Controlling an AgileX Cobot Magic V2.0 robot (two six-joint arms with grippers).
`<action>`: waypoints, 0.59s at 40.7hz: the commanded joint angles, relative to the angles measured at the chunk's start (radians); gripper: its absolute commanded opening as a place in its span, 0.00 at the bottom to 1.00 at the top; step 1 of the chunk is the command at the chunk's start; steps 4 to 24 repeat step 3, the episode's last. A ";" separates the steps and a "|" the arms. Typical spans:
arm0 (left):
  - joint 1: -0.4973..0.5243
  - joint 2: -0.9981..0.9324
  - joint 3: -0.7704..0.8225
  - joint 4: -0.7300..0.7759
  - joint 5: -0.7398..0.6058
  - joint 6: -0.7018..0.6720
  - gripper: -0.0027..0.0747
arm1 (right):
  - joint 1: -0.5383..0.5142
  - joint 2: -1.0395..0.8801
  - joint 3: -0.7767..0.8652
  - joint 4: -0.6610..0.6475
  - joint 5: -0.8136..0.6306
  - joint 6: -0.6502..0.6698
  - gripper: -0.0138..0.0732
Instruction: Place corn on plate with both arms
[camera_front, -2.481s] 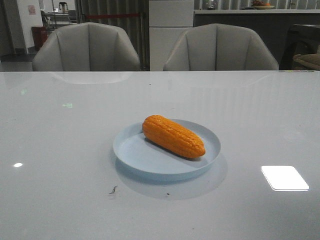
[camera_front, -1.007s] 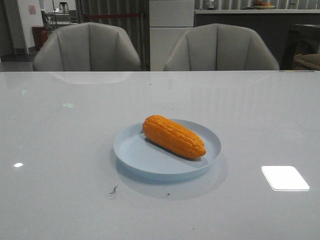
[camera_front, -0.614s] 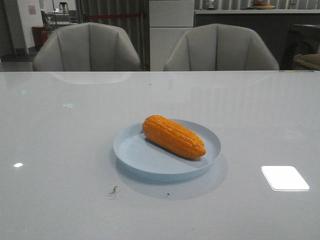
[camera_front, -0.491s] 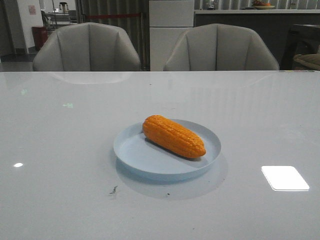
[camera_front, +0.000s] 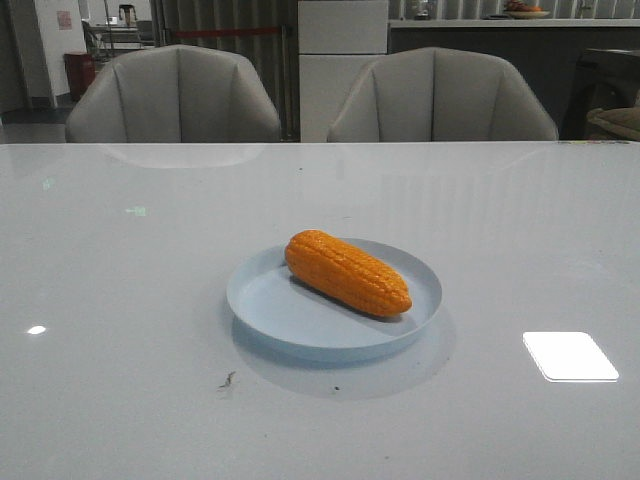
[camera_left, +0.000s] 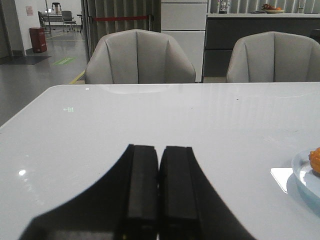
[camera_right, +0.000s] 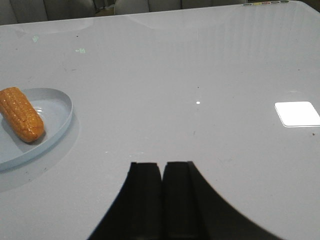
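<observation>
The orange corn (camera_front: 347, 272) lies slantwise on the pale-blue plate (camera_front: 270, 300) in the middle of the table. It also shows in the right wrist view (camera_right: 21, 114) on the plate (camera_right: 55, 107), and its end shows at the edge of the left wrist view (camera_left: 315, 159) on the plate's rim (camera_left: 300, 172). My left gripper (camera_left: 160, 150) is shut and empty, over bare table well left of the plate. My right gripper (camera_right: 163, 165) is shut and empty, over bare table to the right of the plate. Neither gripper shows in the front view.
Two grey chairs (camera_front: 175, 95) (camera_front: 440, 97) stand behind the table's far edge. A bright light reflection (camera_front: 568, 355) lies on the glossy white tabletop at the right. A small dark speck (camera_front: 227, 380) sits in front of the plate.
</observation>
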 joint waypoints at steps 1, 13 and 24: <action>0.002 -0.019 0.037 -0.009 -0.088 -0.002 0.16 | 0.001 -0.024 -0.020 0.008 -0.078 -0.002 0.22; 0.002 -0.019 0.037 -0.009 -0.088 -0.002 0.16 | 0.001 -0.024 -0.020 0.008 -0.078 -0.002 0.22; 0.002 -0.019 0.037 -0.009 -0.088 -0.002 0.16 | 0.001 -0.024 -0.020 0.008 -0.078 -0.002 0.22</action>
